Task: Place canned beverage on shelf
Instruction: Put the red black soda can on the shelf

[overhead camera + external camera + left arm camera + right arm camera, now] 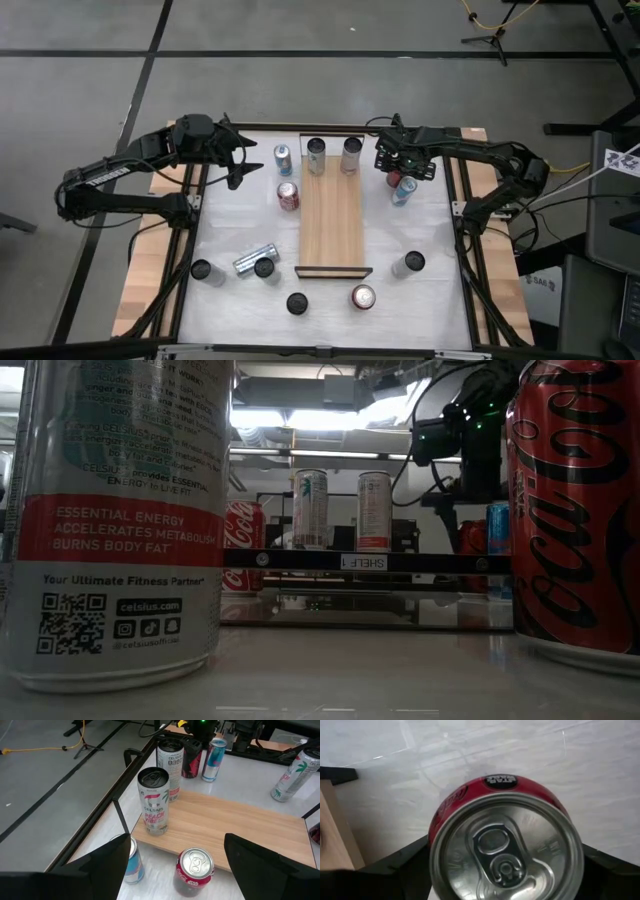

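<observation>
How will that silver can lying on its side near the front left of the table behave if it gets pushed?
The silver can lies on its side on the smooth white table, so it would probably roll rather than slide if pushed across its length. A black-topped can stands right against it and may block it or get knocked. Its thin metal looks rigid but likely dents.
</observation>
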Controlling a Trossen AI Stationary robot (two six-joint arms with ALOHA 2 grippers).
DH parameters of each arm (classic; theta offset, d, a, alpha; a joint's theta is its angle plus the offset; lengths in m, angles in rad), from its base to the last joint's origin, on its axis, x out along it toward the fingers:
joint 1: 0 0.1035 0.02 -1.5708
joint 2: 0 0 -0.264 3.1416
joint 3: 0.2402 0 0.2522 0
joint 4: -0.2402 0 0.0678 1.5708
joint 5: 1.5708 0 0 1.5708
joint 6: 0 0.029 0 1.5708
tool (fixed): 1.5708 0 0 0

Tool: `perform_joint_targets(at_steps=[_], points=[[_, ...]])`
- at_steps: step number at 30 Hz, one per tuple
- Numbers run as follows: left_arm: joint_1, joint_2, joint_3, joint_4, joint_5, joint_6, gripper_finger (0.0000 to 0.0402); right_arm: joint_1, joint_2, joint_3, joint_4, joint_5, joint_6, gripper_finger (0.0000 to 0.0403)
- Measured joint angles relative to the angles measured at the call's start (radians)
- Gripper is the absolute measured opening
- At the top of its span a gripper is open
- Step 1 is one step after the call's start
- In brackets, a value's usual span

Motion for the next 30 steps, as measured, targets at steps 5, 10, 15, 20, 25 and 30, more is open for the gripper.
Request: perform_joint_targets(at_steps=[5,10,15,20,25,30], points=[[0.000,0.000,0.000,0.000,0.000,0.000,0.0313,0.000,-0.001,0.000,-0.002,0.003,-0.001,0.0299],[0.000,0.000,0.000,0.000,0.000,0.007,0.0313,0.000,-0.002,0.000,-0.004,0.001,-0.026,0.0276],[0.000,0.000,0.000,0.000,0.000,0.007,0.0313,-0.001,-0.015,0.000,-0.005,-0.029,-0.072,0.0279],[0.000,0.000,0.000,0.000,0.000,0.008,0.0313,0.000,-0.040,0.063,-0.101,-0.024,-0.161,0.0286],[0.000,0.000,0.000,0.000,0.000,0.008,0.0313,-0.001,-0.053,0.180,-0.232,-0.008,-0.275,0.0279],[0.000,0.000,0.000,0.000,0.000,0.008,0.0313,0.004,-0.053,0.321,-0.350,-0.032,-0.378,0.0285]])
